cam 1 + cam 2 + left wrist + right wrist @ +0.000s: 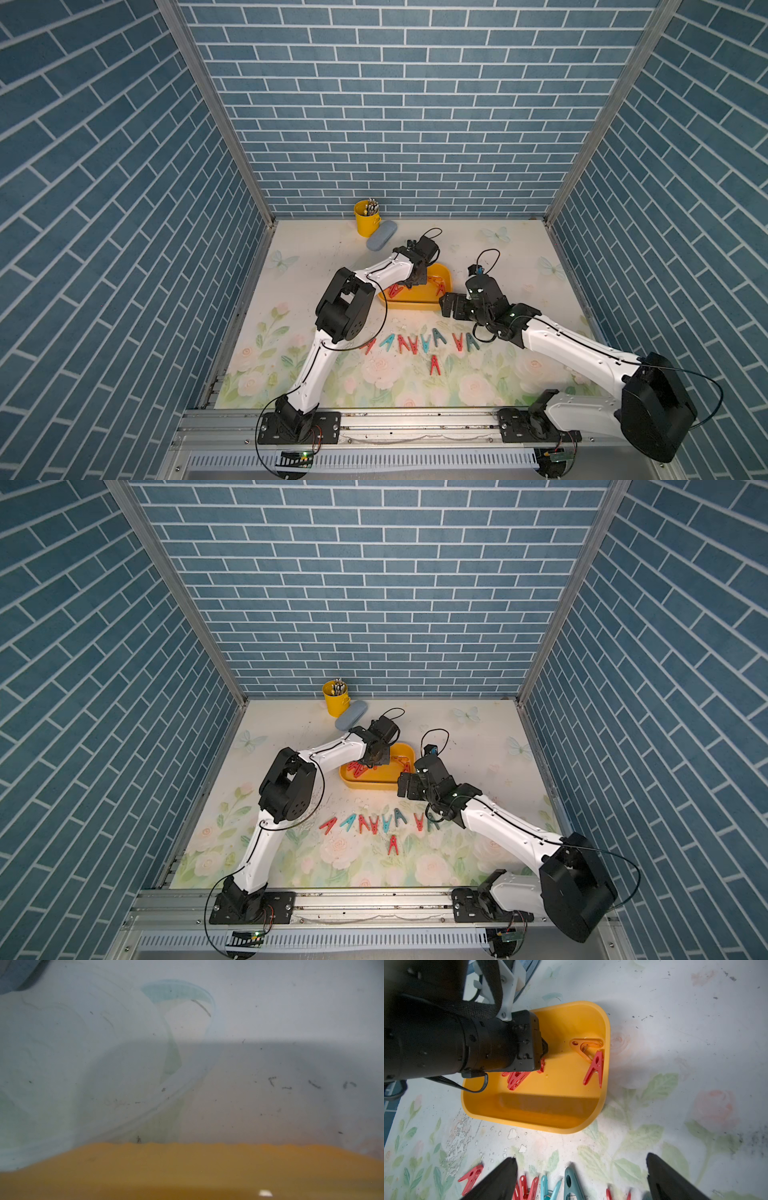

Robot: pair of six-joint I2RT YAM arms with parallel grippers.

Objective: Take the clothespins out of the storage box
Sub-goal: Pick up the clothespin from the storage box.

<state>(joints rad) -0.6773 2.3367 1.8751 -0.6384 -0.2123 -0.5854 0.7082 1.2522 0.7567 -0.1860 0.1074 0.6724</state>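
Inside the glossy round-cornered storage box [529, 1111], the left gripper [543, 1051] is pinched together over A-shaped plastic clothespins [517, 1080]; the right gripper [580, 1158] gapes outside it.

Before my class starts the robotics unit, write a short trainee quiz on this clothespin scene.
1. True or false: the shallow yellow-orange plastic storage box is empty.
2. Which claw reaches into the box: A left, B right, C both?
3. What colour is the single A-shaped plastic clothespin lying apart from the row of clothespins outside the box?
Key: 1 false: red clothespins and an orange one lie inside. 2 A: the left claw; the right claw hangs open outside. 3 red.
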